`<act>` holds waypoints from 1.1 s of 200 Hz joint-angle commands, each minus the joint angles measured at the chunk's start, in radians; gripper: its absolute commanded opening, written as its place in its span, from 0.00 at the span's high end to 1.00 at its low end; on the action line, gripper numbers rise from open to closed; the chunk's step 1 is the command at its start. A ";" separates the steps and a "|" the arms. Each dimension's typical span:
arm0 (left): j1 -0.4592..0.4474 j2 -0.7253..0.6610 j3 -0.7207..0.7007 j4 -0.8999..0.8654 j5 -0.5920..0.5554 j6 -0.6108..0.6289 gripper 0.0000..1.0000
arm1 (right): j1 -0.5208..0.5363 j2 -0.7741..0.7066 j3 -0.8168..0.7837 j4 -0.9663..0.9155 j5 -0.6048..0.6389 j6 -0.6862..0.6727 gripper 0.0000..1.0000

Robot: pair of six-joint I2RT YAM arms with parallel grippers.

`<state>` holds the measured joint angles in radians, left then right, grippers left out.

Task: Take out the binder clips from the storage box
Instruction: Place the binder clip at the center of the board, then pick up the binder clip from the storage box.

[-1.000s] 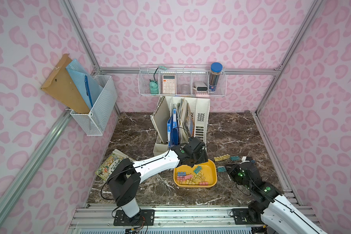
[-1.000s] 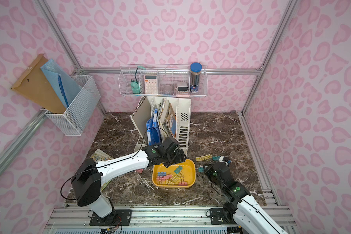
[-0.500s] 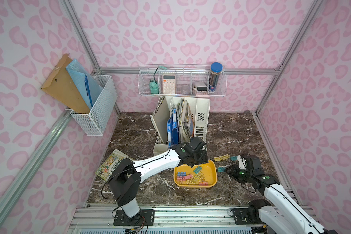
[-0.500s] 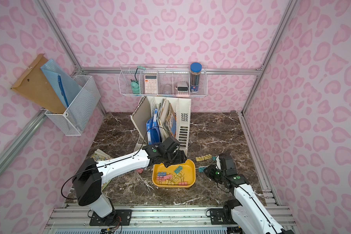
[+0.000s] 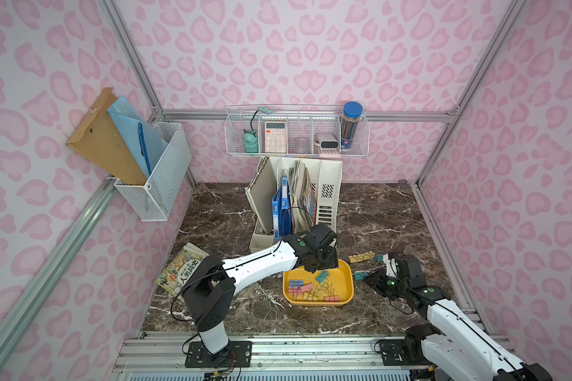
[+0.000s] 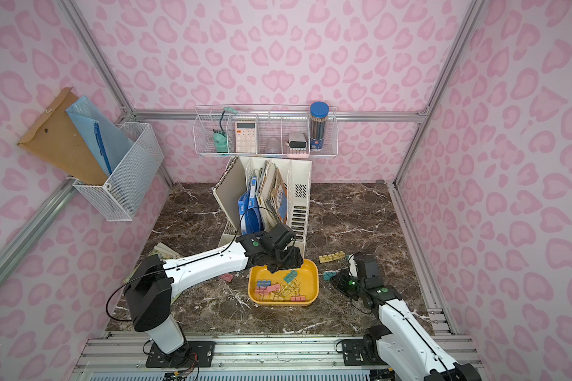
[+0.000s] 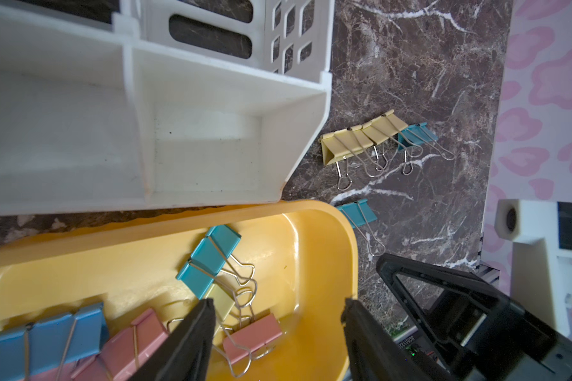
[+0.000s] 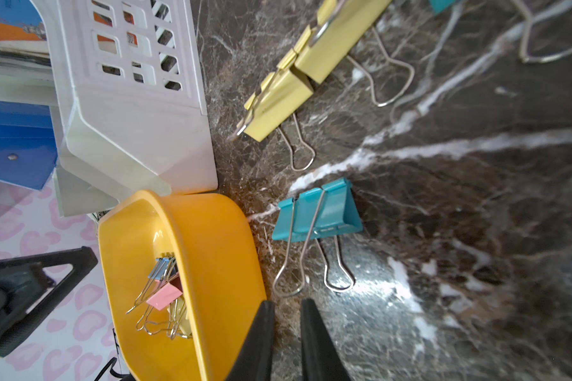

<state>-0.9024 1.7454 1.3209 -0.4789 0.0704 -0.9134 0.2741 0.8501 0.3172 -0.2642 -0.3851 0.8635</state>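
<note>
Left wrist view shows the left gripper (image 7: 276, 333) wide open and empty over the yellow storage box (image 7: 327, 211), so it should drop straight down and pinch the pink binder clip (image 7: 251, 334) by its body, not its thin wire loops.

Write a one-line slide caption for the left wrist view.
Open left gripper above the yellow storage box of binder clips; more clips lie outside.

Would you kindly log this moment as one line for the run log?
left hand: open above binder clips in storage box | right hand: nearly shut, empty, beside box | teal clip on table
</note>
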 commanded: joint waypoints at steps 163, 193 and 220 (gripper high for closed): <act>0.000 -0.122 -0.089 0.014 -0.110 -0.021 0.33 | 0.067 -0.101 0.090 -0.128 0.093 0.031 0.70; 0.000 -0.174 -0.124 0.018 -0.185 -0.032 0.33 | 0.241 0.022 0.224 -0.121 0.164 0.037 0.71; 0.002 -0.234 -0.169 0.008 -0.257 -0.061 0.34 | 0.487 0.236 0.387 -0.103 0.334 0.070 0.66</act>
<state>-0.9020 1.5513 1.1778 -0.4671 -0.0944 -0.9463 0.6209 0.9756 0.6125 -0.3813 -0.2153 0.9051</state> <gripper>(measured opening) 0.666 0.296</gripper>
